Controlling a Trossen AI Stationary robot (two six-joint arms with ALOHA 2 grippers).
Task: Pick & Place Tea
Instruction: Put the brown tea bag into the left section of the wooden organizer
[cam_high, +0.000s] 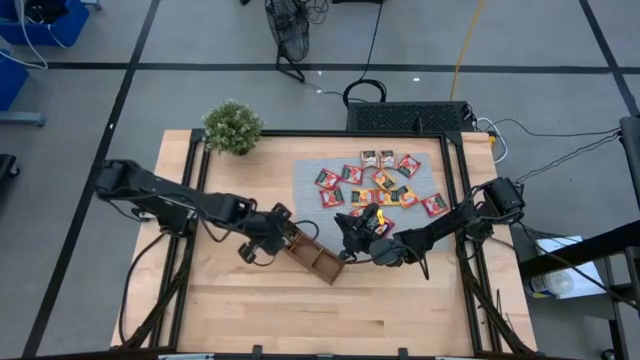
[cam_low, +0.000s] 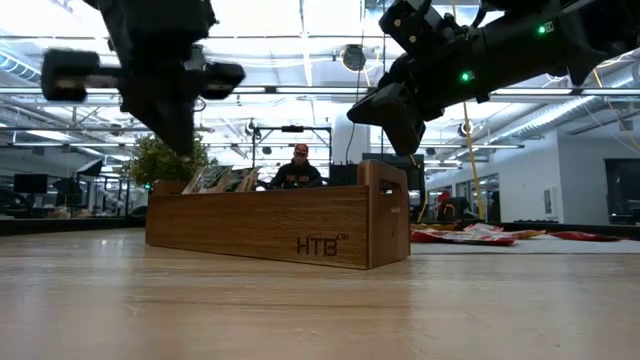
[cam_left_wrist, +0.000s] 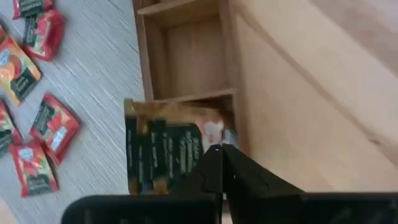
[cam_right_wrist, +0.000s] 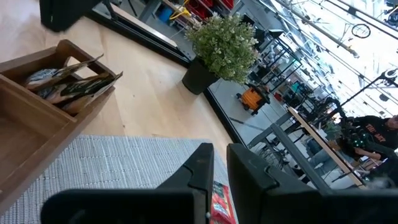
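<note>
Above the tray's left compartment, left end effector hangs clenched, empty; few sachets inside. Right end effector, clenched, hovers; most tea remains on the mat.

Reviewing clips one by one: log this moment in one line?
left end effector: shut, above tray | right end effector: shut, empty, over mat | sachets: on mat, some in tray
</note>
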